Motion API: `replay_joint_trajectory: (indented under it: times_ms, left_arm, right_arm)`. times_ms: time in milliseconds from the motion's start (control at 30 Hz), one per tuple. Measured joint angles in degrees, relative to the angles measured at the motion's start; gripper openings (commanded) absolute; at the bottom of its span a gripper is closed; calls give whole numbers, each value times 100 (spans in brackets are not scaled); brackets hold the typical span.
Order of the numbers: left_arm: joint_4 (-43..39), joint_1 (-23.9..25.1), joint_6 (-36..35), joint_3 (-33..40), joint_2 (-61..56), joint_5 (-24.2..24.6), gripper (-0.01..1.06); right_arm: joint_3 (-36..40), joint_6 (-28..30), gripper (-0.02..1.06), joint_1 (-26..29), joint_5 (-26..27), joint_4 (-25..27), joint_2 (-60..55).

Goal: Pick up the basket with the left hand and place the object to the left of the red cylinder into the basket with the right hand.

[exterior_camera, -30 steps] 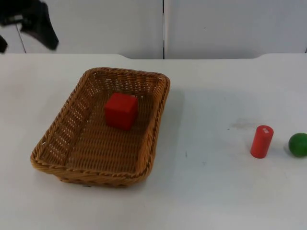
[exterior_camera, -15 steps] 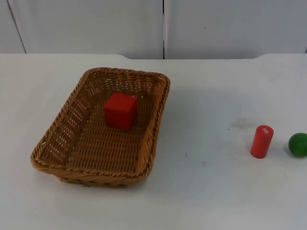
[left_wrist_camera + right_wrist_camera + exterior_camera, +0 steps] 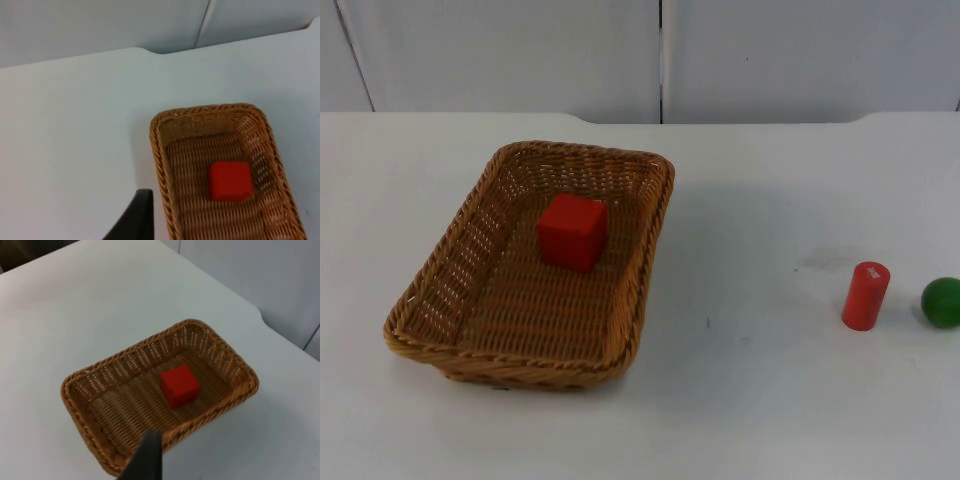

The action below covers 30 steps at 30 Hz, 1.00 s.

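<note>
basket (image 3: 450,330) long axis front–back, red cube (image 3: 572,231) inside

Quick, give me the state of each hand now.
Left hand: above the table beside the basket, holding nothing; open or shut cannot be told.
Right hand: away from the basket, holding nothing; cannot be told.
</note>
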<state>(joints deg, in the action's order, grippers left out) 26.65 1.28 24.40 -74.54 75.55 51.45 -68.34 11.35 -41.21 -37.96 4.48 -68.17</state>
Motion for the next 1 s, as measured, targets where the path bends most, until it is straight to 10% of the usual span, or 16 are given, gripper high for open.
replay_joint_trajectory:
  times_ms: [1000]
  left_arm:
    - [197, 0, 304, 3902, -4465, -1031, 105]
  right_arm:
    - [2326, -276, 87, -8, 665, 0, 1975]
